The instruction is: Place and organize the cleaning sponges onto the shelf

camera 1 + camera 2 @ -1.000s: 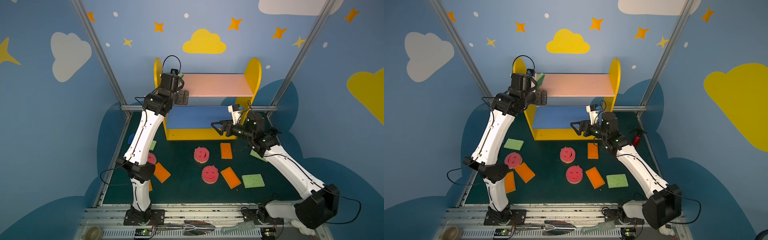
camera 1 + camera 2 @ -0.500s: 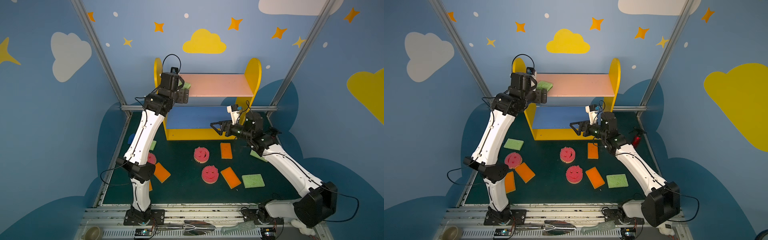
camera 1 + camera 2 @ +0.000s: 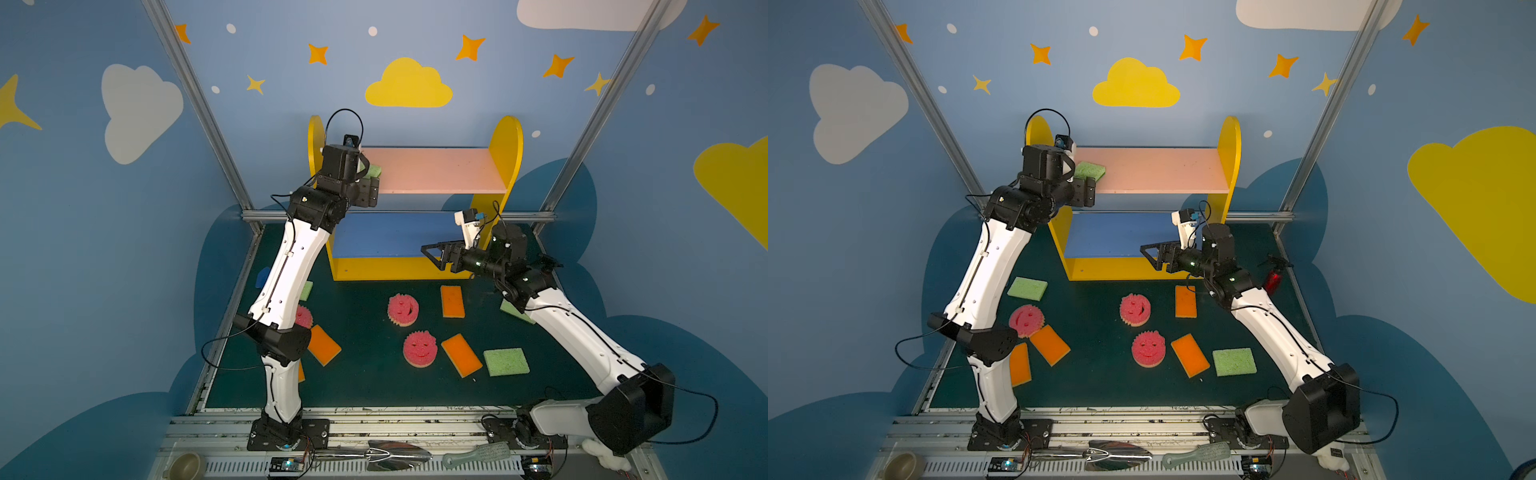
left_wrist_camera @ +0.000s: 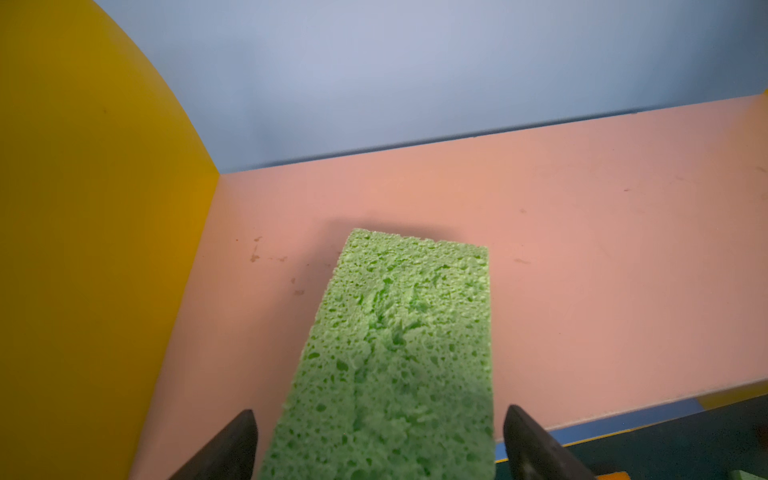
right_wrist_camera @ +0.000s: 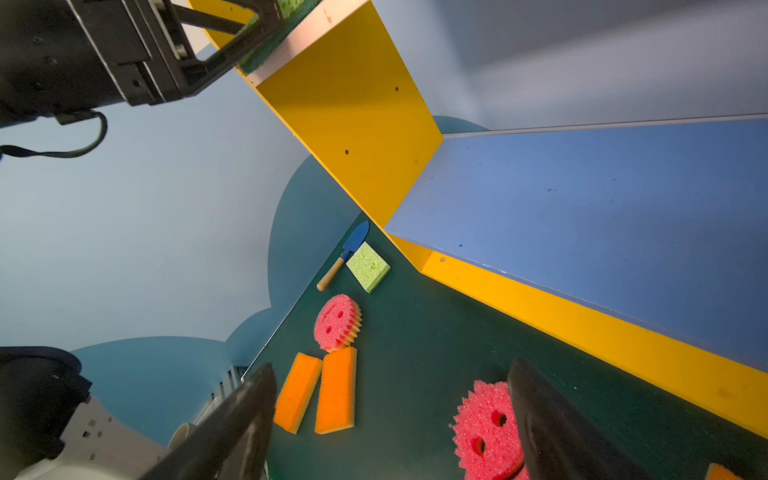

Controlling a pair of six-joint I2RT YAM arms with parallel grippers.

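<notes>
**Sponge on the pink board**

The green sponge is seen lying flat on the shelf, near its yellow side. The left gripper is held open around it, with small gaps. The right gripper is held wide open and empty by the blue board. Other sponges are spread on the mat.

Blue walls are painted with white and yellow clouds and orange stars; the dark green bench is framed by aluminium posts.

green sponge cropped, orange sponge mostly hidden
</notes>
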